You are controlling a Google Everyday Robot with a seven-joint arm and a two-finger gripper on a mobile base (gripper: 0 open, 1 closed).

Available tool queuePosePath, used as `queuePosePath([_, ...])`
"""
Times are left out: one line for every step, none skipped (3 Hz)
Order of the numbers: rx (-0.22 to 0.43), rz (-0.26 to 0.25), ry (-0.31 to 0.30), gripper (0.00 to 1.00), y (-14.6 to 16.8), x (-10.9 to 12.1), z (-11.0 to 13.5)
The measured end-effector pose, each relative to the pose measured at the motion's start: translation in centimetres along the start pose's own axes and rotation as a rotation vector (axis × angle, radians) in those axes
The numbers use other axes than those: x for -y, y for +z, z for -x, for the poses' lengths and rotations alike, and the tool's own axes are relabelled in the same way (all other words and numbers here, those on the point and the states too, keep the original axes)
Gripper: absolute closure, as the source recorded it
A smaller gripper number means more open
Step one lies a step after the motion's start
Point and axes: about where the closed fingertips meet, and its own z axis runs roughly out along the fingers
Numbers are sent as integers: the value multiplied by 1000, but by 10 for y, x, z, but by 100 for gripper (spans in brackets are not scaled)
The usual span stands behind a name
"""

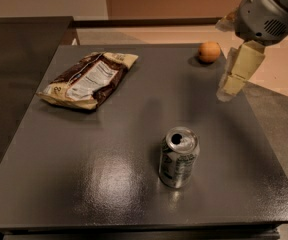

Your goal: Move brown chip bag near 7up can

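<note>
The brown chip bag (88, 80) lies flat at the far left of the dark table (84, 184), label panel up. The 7up can (179, 157) stands upright in the near middle of the table, with its top open. My gripper (231, 86) hangs over the table's right edge, well to the right of the bag and above and beyond the can. It holds nothing that I can see.
A small orange (209, 51) sits at the table's far right corner, just left of my gripper. A dark counter (14, 59) adjoins the table on the left. Tan floor lies beyond the table at right.
</note>
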Motion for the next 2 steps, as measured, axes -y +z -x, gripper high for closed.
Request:
queuePosePath([40, -7, -89, 0, 21, 15, 29])
queuePosePath([48, -12, -205, 0, 47, 22, 61])
